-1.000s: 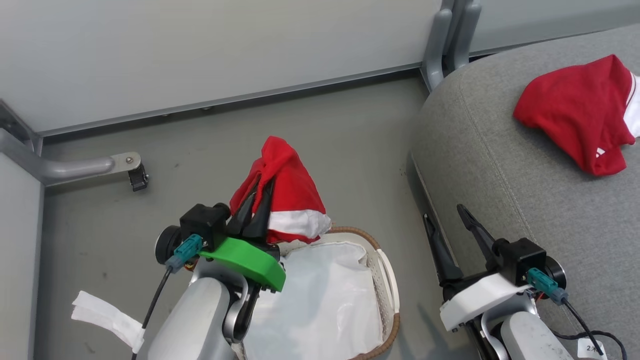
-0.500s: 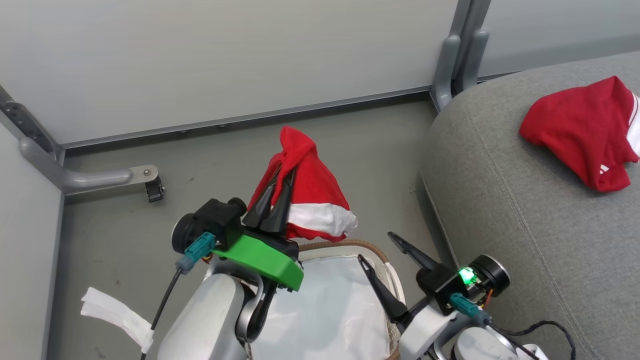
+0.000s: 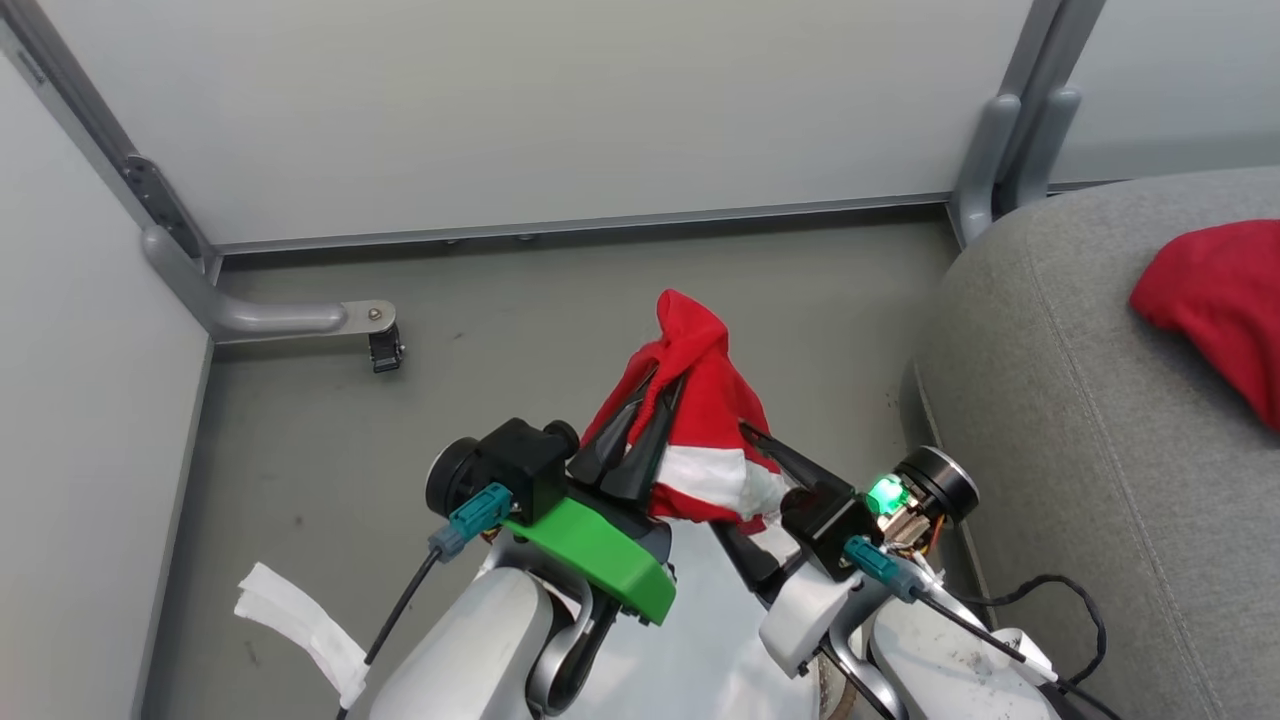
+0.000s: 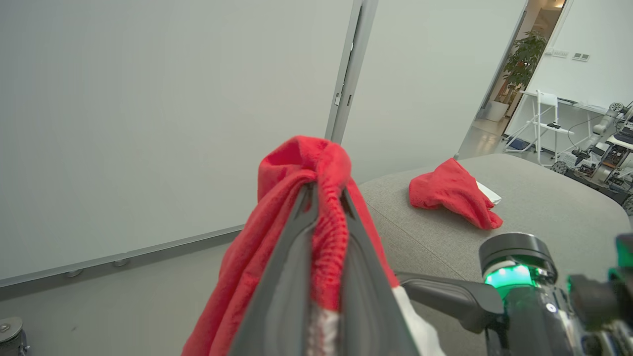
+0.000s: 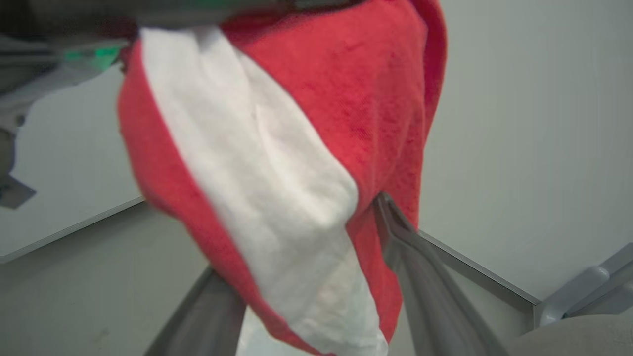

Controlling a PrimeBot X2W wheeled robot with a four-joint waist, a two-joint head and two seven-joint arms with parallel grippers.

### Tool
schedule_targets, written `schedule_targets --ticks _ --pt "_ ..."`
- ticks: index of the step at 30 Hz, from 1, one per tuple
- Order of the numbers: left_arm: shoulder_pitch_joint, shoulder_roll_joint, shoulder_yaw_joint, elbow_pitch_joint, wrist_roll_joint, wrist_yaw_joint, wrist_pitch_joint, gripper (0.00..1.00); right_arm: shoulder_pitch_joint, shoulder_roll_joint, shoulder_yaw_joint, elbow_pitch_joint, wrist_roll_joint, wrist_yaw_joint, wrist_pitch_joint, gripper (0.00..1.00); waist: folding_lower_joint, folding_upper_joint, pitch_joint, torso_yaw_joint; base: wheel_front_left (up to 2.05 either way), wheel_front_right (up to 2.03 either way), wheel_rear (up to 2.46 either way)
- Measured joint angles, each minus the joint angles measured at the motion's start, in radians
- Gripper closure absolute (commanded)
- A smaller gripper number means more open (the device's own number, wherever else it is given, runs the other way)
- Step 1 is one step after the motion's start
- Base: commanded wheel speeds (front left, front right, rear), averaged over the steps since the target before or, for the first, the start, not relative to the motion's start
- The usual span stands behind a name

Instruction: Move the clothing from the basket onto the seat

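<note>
The left gripper [image 3: 662, 392] is clamped on a bunched fold of the red garment with the white panel [image 3: 705, 405], holding it up above the white liner cloth [image 3: 700, 640], so the rest of the fabric hangs off its fingers. The right gripper [image 3: 742, 482] stands spread, one finger on each side of the hanging lower part; in the right wrist view the white panel sags between them with nothing pinched. The other red garment [image 3: 1215, 300] already lies on the grey seat [image 3: 1050, 420], off to the robot's right. The step looks like a second grip or a hand-over before the carry. To do it well, the right fingers should close on a thick fold of the hanging cloth, not on a thin edge that could slip out. They should also stay below the left fingers so the two grippers do not knock. The left should let go only once that hold looks firm. The carry should then go high enough that the trailing hem clears the seat's rounded edge, ending on bare cushion near the first garment.
</note>
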Motion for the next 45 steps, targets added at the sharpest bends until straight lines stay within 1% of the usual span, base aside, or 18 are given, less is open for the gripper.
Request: schedule_targets --ticks 5,6,8,9,13,18,26,31,35,38,40,45 --pt "0.001 0.000 -0.006 0.002 -0.005 0.009 0.000 1.00 0.002 0.003 -0.021 0.009 0.038 0.000 0.000 1.00 0.0000 0.0000 0.000 0.020 0.00 0.00 0.00" --pt "0.002 0.000 -0.003 0.005 0.000 0.011 0.000 0.89 0.007 0.003 -0.028 0.009 0.049 0.000 0.000 1.00 0.0000 0.0000 0.000 0.018 0.00 0.00 0.00" --pt "0.003 0.000 0.004 0.011 0.010 0.016 0.000 0.16 0.023 0.004 -0.050 0.004 0.077 0.000 0.000 1.00 0.0000 0.0000 0.000 0.009 0.00 0.00 0.00" --pt "0.006 0.000 0.007 0.016 0.014 0.017 0.000 0.00 0.032 0.004 -0.056 -0.002 0.084 0.000 0.000 1.00 0.0000 0.0000 -0.001 0.002 0.00 0.00 0.00" --pt "0.020 0.001 0.030 0.030 0.036 0.018 0.000 0.00 0.063 0.003 -0.096 -0.032 0.125 0.000 0.000 1.00 0.0000 0.0000 -0.001 -0.038 0.00 0.00 0.00" --pt "0.035 0.000 0.061 0.045 0.087 0.017 0.000 0.00 0.095 0.002 -0.145 -0.071 0.159 0.000 0.000 1.00 0.0000 0.0000 0.000 -0.110 0.00 0.00 0.00" --pt "0.058 0.000 0.083 0.059 0.104 0.006 0.000 0.00 0.127 0.002 -0.193 -0.132 0.188 0.000 0.000 1.00 0.0001 0.0000 0.007 -0.263 0.00 0.00 0.00" --pt "0.059 -0.001 0.082 0.063 0.104 0.001 0.000 0.00 0.129 0.001 -0.207 -0.144 0.189 0.000 0.000 1.00 0.0001 0.0000 0.015 -0.365 0.00 0.00 0.00" --pt "0.058 -0.002 0.076 0.068 0.104 -0.001 0.000 0.00 0.126 -0.005 -0.229 -0.149 0.209 0.000 0.000 1.00 0.0001 0.0000 0.025 -0.434 0.00 0.00 0.00" --pt "0.054 -0.002 0.073 0.070 0.107 -0.002 0.000 0.00 0.104 -0.029 -0.236 -0.156 0.217 0.000 0.000 1.00 0.0001 0.0000 0.038 -0.480 0.00 0.00 0.00" --pt "0.049 -0.002 0.070 0.072 0.114 -0.002 0.000 0.00 0.077 -0.049 -0.243 -0.161 0.222 0.000 0.000 1.00 0.0000 0.0000 0.052 -0.499 0.00 0.00 0.00" --pt "0.033 -0.002 0.066 0.089 0.124 -0.003 0.000 0.00 -0.033 -0.115 -0.269 -0.179 0.222 0.000 0.000 1.00 0.0001 0.0001 0.099 -0.519 0.00 0.00 0.00"
